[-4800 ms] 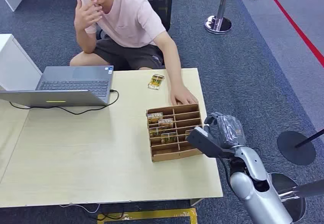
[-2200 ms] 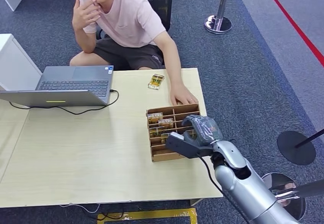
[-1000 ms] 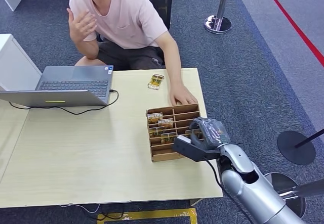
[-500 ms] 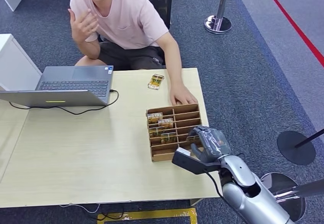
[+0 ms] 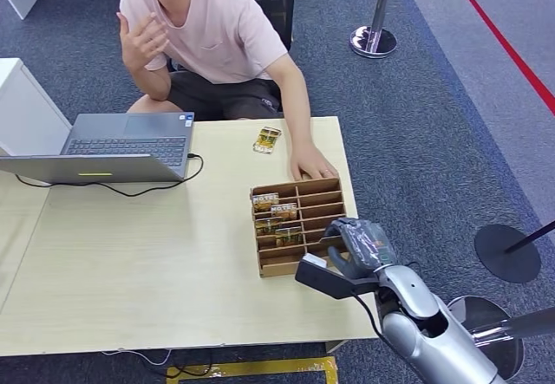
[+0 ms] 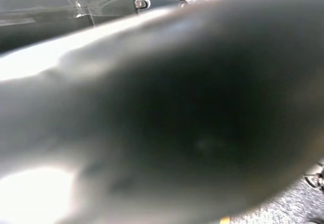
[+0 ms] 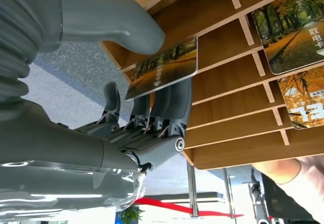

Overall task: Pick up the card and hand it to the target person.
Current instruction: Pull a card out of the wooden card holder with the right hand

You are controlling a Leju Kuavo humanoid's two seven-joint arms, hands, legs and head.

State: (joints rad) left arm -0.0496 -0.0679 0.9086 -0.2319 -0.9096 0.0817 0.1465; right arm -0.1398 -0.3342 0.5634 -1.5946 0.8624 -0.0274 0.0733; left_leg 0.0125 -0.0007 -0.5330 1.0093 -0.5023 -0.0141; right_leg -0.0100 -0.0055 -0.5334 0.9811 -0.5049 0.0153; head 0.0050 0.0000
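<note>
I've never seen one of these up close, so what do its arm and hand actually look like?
The right arm is a smooth, rounded silver shell with a thin black cable running beside its wrist. The right hand is dark grey under a clear plastic wrap. Close up, it has a ribbed grey cover, a thick grey thumb and darker fingers with small metal pins.

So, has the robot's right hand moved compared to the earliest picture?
Yes. The right hand has shifted toward the table's near edge and now lies over the near right corner of the cardboard tray, pinching a card.
</note>
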